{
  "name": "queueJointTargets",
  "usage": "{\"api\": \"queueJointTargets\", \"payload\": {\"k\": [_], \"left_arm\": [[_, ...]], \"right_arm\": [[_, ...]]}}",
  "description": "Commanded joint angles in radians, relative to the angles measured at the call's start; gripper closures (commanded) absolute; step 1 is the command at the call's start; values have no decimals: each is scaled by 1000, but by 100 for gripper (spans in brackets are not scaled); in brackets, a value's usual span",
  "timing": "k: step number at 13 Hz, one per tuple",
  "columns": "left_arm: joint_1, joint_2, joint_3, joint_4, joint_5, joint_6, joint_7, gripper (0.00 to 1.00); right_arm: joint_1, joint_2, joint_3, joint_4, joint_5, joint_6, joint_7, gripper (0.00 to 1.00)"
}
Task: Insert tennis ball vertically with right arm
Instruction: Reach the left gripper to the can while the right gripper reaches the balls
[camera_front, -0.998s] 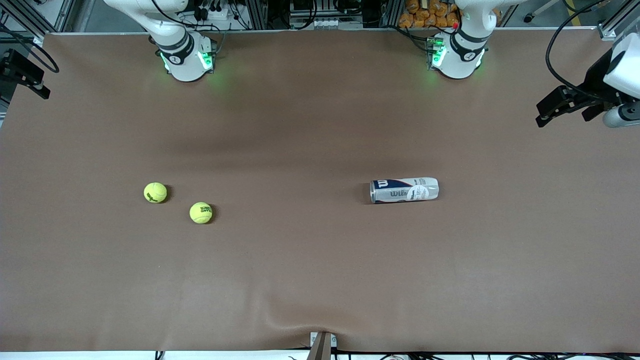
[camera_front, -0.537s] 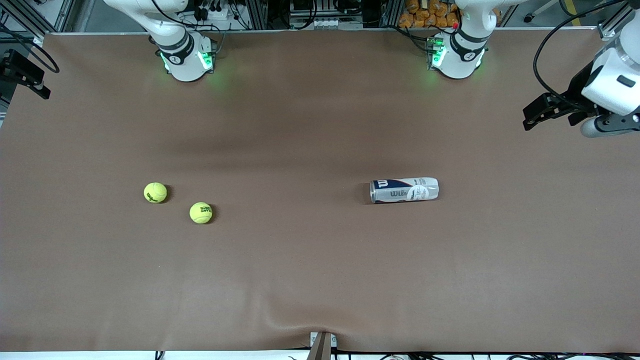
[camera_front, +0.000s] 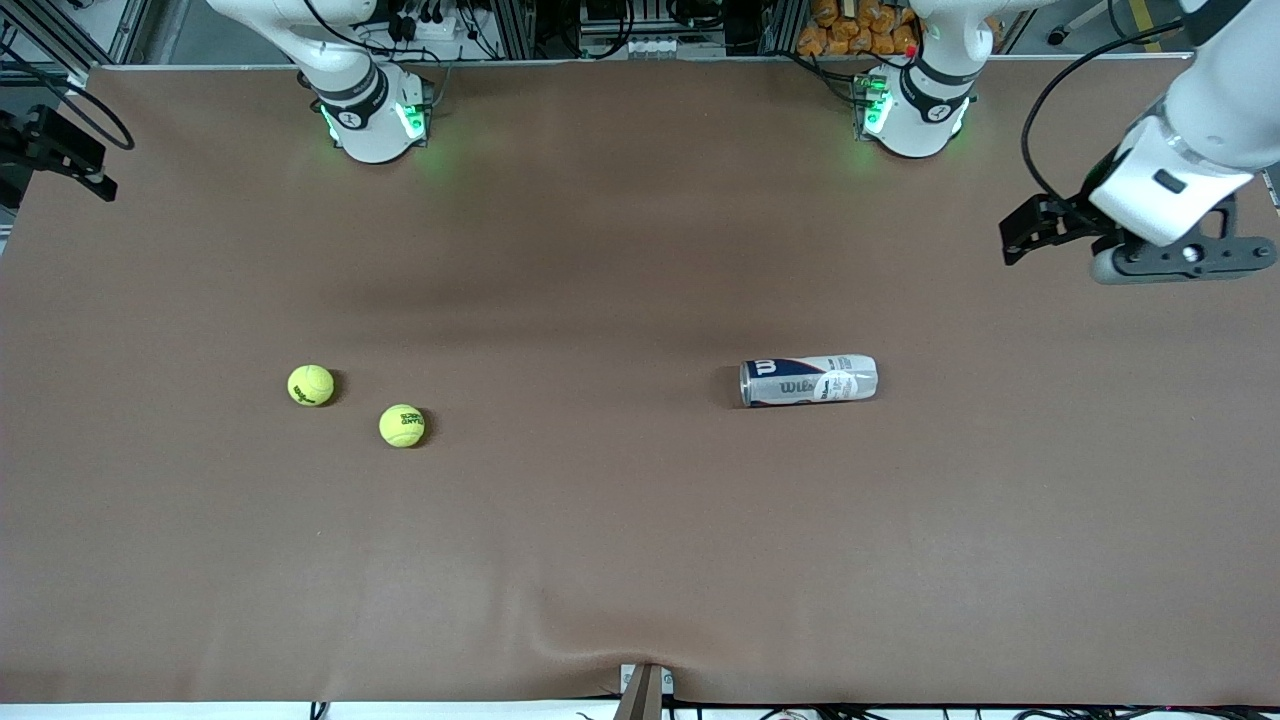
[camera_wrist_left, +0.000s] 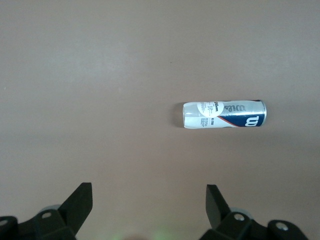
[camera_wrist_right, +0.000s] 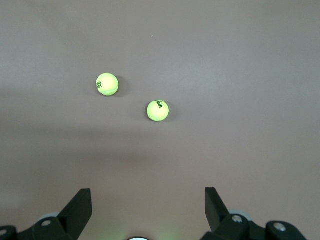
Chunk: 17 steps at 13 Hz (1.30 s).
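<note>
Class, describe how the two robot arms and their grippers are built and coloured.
Both arms are glossy white with black joint rings; green lights glow at each base. The left gripper and right gripper carry black, wedge-shaped fingers. A black cable loops along the left arm.

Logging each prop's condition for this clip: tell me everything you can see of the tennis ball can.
The tennis ball can is a slim cylinder lying on its side on the brown table, toward the left arm's end. Its label is silver-white and dark blue with a red stripe and lettering. One end points toward the two balls. Nothing touches it but the table; neither hand is near it.
</note>
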Motion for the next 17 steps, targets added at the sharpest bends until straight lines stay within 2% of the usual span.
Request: {"api": "queueJointTargets", "payload": {"k": [1, 4, 6, 7, 9, 14, 17], "left_arm": [[8, -25, -5, -44, -3, 32, 77, 0], [11, -29, -5, -122, -1, 116, 250, 0], [14, -24, -4, -190, 6, 193, 411, 0], [8, -19, -5, -208, 21, 205, 427, 0], [-12, 10, -26, -216, 67, 215, 489, 0], [-28, 123, -36, -214, 84, 257, 741, 0], [-107, 172, -43, -210, 211, 261, 744, 0]], "right_arm": [[-4, 25, -10, 18, -5, 3, 19, 0], [-1, 39, -10, 17, -11, 4, 19, 0], [5, 82, -8, 18, -7, -4, 21, 0], [8, 87, -8, 17, -7, 3, 21, 0], [11, 108, -5, 18, -5, 6, 21, 0], [85, 188, -4, 17, -5, 4, 85, 0], [136, 249, -4, 18, 1, 13, 147, 0]]}}
